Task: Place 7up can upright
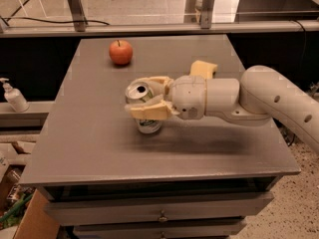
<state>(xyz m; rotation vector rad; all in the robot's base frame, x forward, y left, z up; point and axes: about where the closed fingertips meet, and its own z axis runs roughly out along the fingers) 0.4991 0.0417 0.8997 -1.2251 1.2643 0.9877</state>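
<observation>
The 7up can [148, 125] stands close to upright in the middle of the grey table [89, 143], its silver top [138, 91] facing up and a little to the left. Its base is on or just above the tabletop. My gripper [147, 96] reaches in from the right, with one cream finger [149, 111] in front of the can and the other behind it. It is opening around the can. The fingers hide the can's middle.
A red apple [121, 52] sits at the back left of the table. A yellow block [204, 68] lies behind my wrist. A soap bottle [13, 96] stands on a ledge to the left. Drawers are below the front edge.
</observation>
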